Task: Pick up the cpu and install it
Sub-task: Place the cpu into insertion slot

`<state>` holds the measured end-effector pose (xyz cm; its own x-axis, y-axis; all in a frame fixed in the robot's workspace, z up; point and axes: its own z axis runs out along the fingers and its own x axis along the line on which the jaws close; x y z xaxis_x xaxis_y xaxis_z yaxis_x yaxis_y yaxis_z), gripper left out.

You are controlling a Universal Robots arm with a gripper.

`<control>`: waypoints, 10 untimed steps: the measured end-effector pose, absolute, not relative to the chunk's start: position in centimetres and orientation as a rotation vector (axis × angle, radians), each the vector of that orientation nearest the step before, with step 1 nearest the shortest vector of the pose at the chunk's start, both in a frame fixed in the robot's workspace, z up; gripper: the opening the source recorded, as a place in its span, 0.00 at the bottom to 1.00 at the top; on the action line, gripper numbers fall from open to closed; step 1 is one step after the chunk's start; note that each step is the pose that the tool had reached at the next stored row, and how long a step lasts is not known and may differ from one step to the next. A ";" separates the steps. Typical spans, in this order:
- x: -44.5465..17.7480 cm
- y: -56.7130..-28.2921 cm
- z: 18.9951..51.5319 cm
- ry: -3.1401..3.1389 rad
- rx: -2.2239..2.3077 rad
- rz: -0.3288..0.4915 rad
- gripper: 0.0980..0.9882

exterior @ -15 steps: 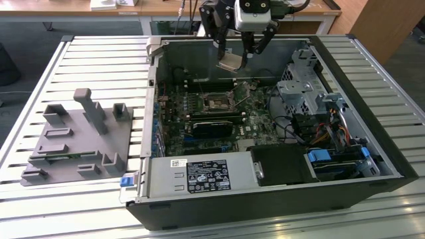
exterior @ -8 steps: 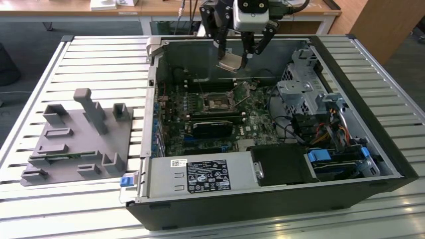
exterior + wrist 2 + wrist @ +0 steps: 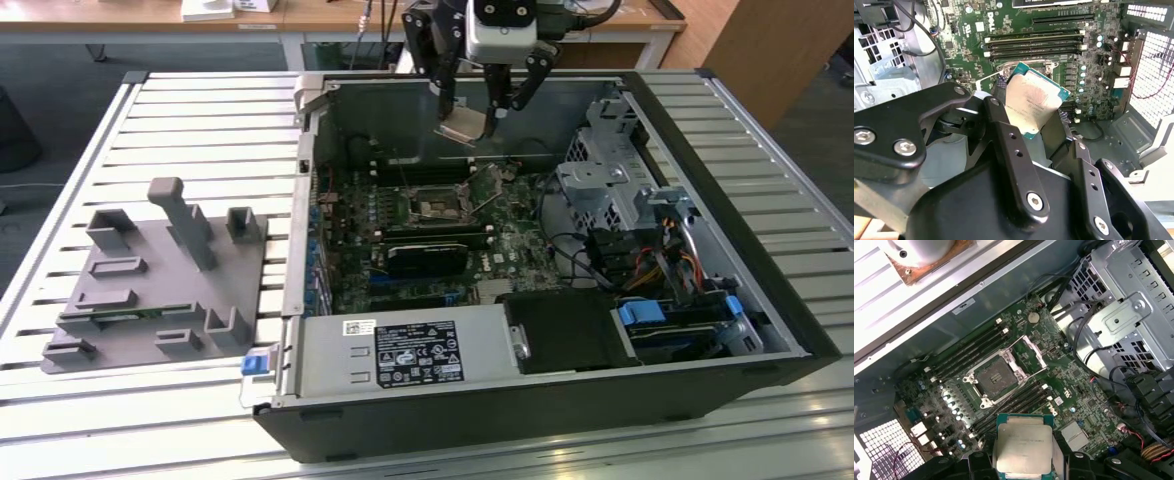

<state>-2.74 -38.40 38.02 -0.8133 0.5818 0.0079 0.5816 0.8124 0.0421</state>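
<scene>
The cpu (image 3: 463, 128) hangs clamped between the fingers of the gripper (image 3: 470, 122), high over the far part of the open computer case (image 3: 747, 300). In both wrist views its silvery lid (image 3: 1024, 447) faces the camera, and in the second wrist view (image 3: 1031, 102) it sits tilted rather than level. Being square, it has no long axis to speak of. The socket (image 3: 438, 207) lies well below the chip and, in the exterior view, nearer the camera. In the first wrist view it (image 3: 995, 377) stands apart from the chip, its frame swung up. Faint print marks the lid, too small to tell. The motherboard (image 3: 400, 215) carries white lettering, and a printed label (image 3: 415, 353) sits on the power supply, both left unread
</scene>
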 end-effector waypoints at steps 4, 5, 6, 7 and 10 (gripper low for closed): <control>-2.7 -38.4 38.0 2.966 1.012 0.063 0.48; -2.7 -38.4 37.9 2.949 1.060 0.062 0.48; -2.7 -38.4 37.9 2.940 1.084 0.062 0.48; -2.7 -38.4 37.9 2.930 1.109 0.062 0.48; -2.7 -38.4 37.8 2.893 1.199 0.061 0.48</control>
